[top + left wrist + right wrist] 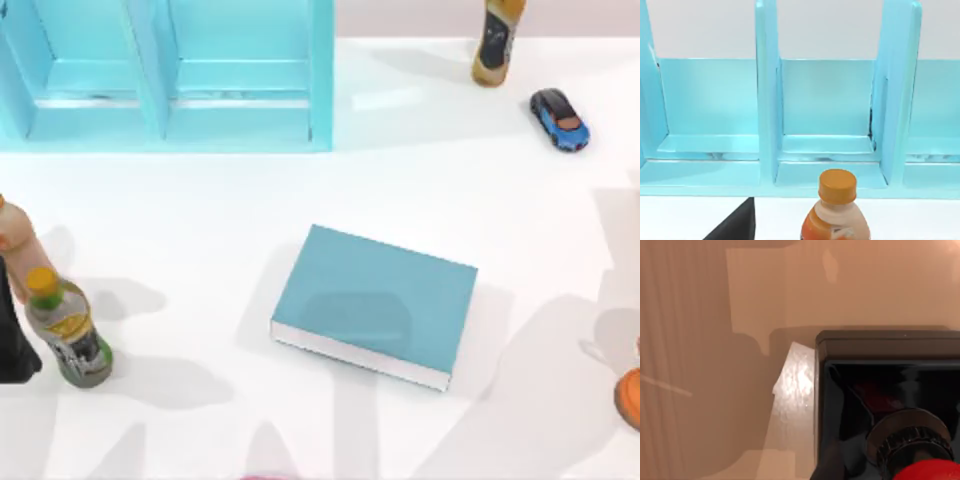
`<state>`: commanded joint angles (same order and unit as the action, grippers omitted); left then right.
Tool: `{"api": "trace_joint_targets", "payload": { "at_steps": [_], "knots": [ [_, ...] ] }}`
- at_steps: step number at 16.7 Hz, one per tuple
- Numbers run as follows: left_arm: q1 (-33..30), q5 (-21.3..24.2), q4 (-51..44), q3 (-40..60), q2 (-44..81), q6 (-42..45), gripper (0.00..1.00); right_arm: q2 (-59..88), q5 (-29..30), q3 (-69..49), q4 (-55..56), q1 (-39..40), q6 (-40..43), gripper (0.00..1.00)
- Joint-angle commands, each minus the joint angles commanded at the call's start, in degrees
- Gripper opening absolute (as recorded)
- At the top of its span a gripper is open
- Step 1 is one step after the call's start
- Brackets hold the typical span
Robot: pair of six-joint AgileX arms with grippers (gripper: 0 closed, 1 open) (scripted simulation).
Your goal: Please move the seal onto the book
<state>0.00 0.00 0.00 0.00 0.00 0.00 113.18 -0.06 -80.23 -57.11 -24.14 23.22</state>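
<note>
The book (375, 303), teal-blue with white page edges, lies flat in the middle of the table with nothing on its cover. The seal (880, 385) sits very close in the right wrist view: a black square block with a glossy red knob (932, 471) at the near corner of that view. It rests on a pale surface. My right wrist hangs close over the seal. My left wrist looks toward the shelf from the table's left side.
A big light-blue shelf unit (165, 75) stands at the back left. Bottles (68, 332) and a black shape (12, 345) crowd the left edge. A bottle (495, 40) and a blue toy car (560, 119) sit at the back right. An orange object (630, 395) is at the right edge.
</note>
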Motion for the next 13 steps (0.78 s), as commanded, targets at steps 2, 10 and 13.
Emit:
{"api": "trace_joint_targets", "payload": {
  "at_steps": [2, 10, 13],
  "knots": [
    [0.0, 0.0, 0.0, 0.0, 0.0, 0.0, 1.0, 0.0, 0.0, 0.0, 0.0, 0.0, 0.0, 0.17],
    [0.0, 0.0, 0.0, 0.0, 0.0, 0.0, 1.0, 0.0, 0.0, 0.0, 0.0, 0.0, 0.0, 0.0],
    [0.0, 0.0, 0.0, 0.0, 0.0, 0.0, 1.0, -0.09, 0.01, -0.03, -0.02, 0.0, -0.05, 0.0]
  ]
}}
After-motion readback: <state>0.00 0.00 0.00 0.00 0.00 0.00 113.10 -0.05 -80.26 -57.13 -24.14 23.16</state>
